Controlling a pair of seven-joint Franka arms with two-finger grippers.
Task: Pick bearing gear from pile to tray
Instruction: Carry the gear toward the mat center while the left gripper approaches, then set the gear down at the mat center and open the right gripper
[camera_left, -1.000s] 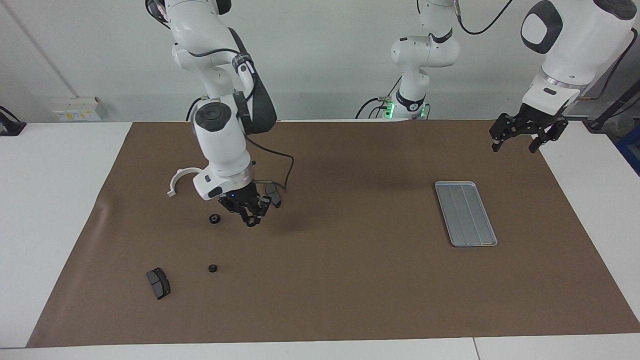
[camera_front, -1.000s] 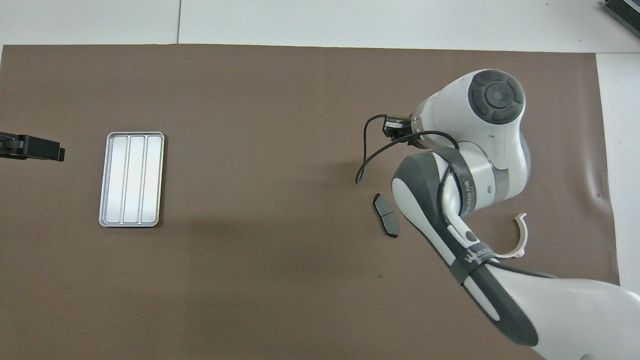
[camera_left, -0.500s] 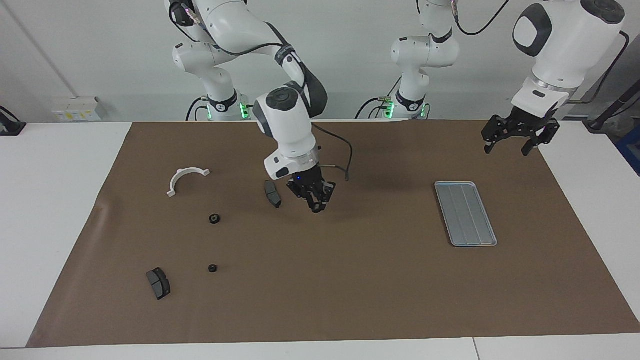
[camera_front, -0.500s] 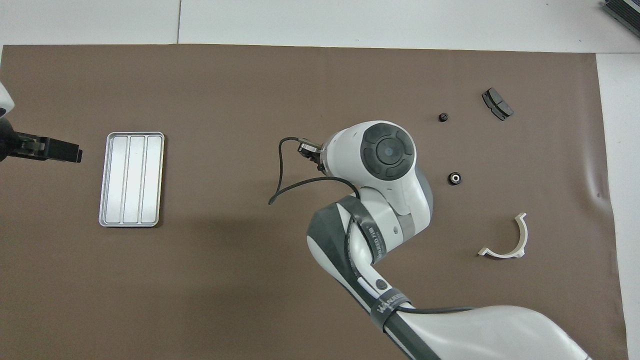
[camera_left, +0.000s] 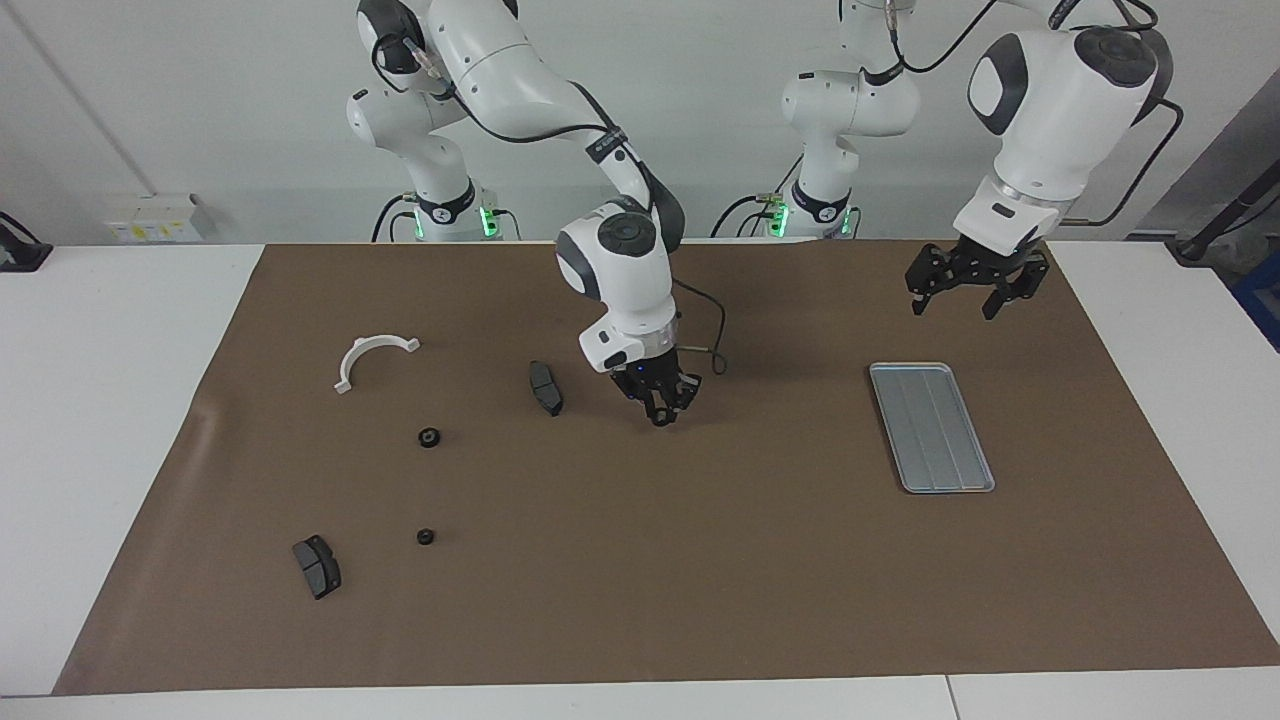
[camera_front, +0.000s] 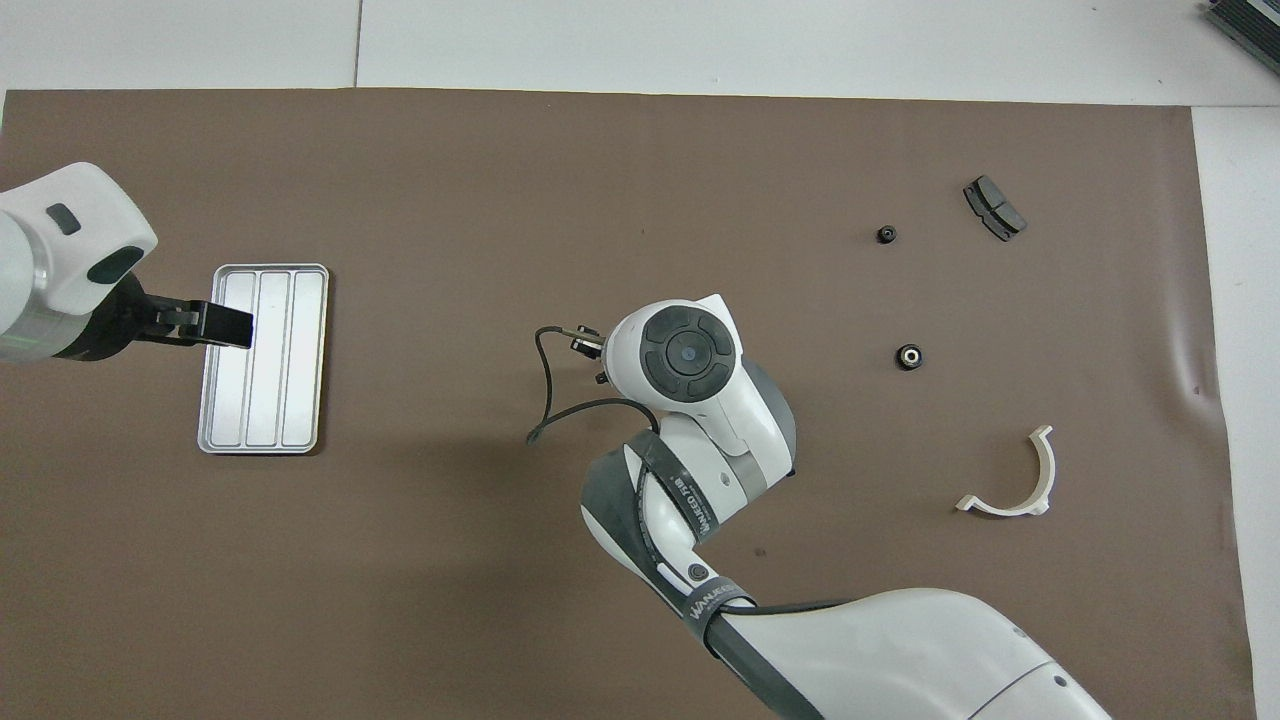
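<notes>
Two black gears (camera_left: 429, 437) apart on brown mat, ridged silver tray (camera_left: 931, 427) lying flat, empty

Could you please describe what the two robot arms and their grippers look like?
Both arms have glossy white shells with dark grey joint caps. The right gripper and left gripper are black, with two fingers each. A thin black cable loops beside the right wrist, and its forearm carries a grey band with lettering.

The right arm is reaching out low over mid-table, its right gripper (camera_left: 661, 411) pointing down with fingers close together. The left arm is hanging raised, its left gripper (camera_left: 966, 291) pointing down with fingers spread.
</notes>
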